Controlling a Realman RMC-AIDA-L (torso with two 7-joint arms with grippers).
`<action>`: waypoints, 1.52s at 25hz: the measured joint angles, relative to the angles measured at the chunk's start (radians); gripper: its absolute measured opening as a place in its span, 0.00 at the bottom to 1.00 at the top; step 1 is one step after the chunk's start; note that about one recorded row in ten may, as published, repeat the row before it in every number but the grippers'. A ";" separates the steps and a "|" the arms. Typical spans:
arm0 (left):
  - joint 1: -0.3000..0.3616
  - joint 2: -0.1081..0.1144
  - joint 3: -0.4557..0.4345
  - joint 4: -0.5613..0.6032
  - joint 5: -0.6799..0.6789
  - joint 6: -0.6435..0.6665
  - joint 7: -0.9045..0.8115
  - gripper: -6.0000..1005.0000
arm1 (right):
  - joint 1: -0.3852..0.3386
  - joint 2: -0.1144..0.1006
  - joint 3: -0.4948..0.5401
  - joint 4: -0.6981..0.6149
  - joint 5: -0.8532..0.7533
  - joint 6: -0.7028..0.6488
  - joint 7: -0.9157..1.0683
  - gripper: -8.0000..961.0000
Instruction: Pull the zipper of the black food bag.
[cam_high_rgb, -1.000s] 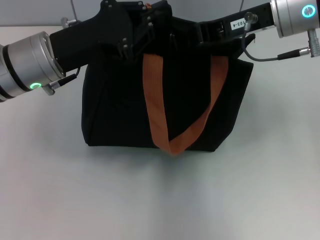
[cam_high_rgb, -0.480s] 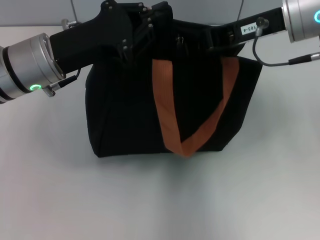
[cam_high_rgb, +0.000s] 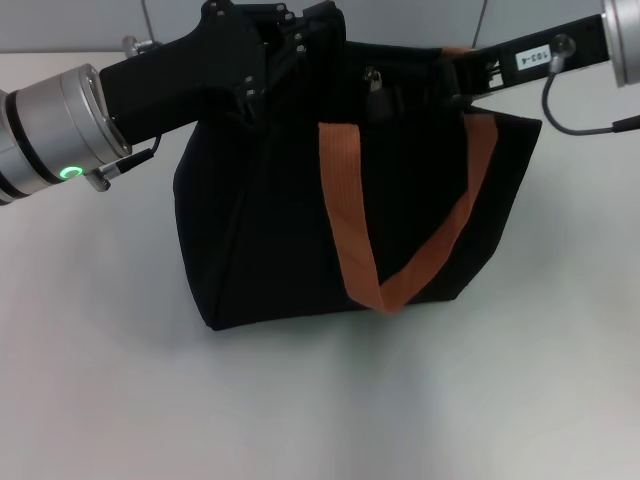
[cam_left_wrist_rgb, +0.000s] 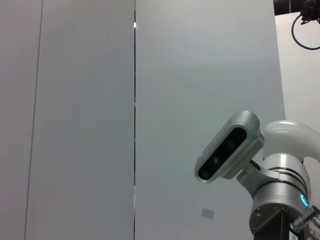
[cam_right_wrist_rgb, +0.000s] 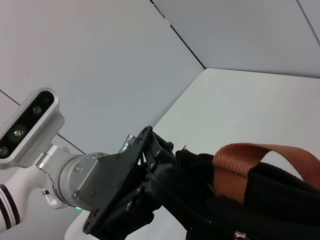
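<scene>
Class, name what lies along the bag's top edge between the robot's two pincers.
In the head view, the zipper hangs between the left pincer and right pincer, atop the black food bag.

Left tool (cam_high_rgb: 300, 45) near the middle, right tool (cam_high_rgb: 455, 75) just right of it; both arms extended.

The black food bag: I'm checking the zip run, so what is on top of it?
On top of the black food bag are the zipper, the left gripper and the right gripper. Their fingertips and most of the track are hidden.

Matt black food bag (cam_high_rgb: 270, 230) cloth, seemingly woven
</scene>
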 joint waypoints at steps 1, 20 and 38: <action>0.000 0.000 0.000 0.000 0.000 0.000 0.000 0.04 | 0.000 -0.001 0.005 -0.002 0.000 -0.004 0.001 0.01; -0.002 0.000 0.001 0.003 -0.001 -0.003 0.000 0.04 | -0.011 -0.020 0.104 -0.041 -0.006 -0.050 0.010 0.01; 0.000 0.000 0.001 0.000 -0.001 0.004 0.000 0.04 | -0.006 -0.022 0.122 -0.032 0.006 -0.041 0.010 0.01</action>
